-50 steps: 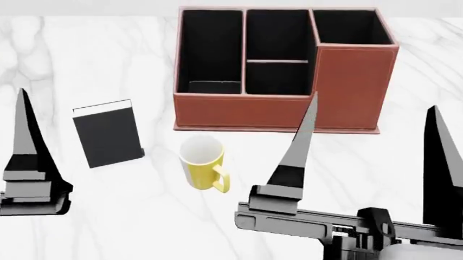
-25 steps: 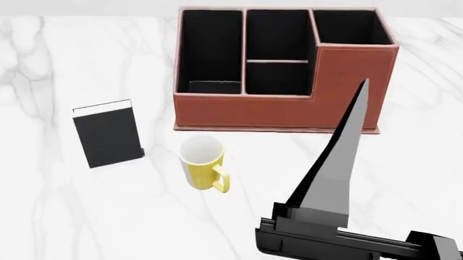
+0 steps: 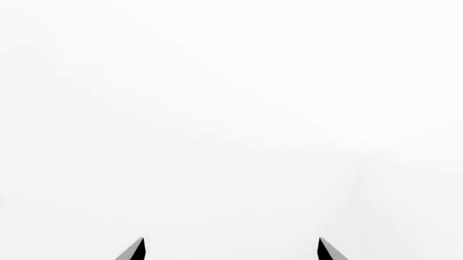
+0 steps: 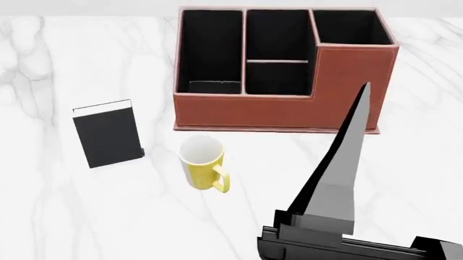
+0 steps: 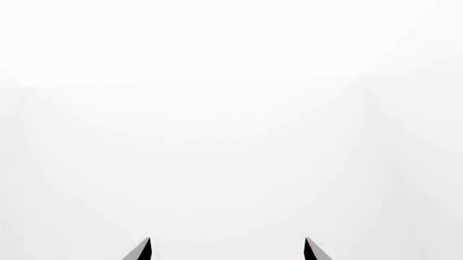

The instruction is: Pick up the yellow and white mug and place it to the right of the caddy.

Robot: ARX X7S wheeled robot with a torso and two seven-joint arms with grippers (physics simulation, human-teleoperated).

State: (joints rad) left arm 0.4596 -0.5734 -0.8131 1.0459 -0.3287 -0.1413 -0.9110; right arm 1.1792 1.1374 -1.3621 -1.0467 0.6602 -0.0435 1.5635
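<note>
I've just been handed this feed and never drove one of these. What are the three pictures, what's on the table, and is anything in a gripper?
The head camera looks down on a white marble table. The yellow and white mug stands upright before the caddy, handle toward the robot and to the right; a small black book stands further left. The dark spike is a finger of the right gripper. The other two pictures come from the wrist cameras: each shows spread fingertips, left gripper, right gripper, holding nothing.
</note>
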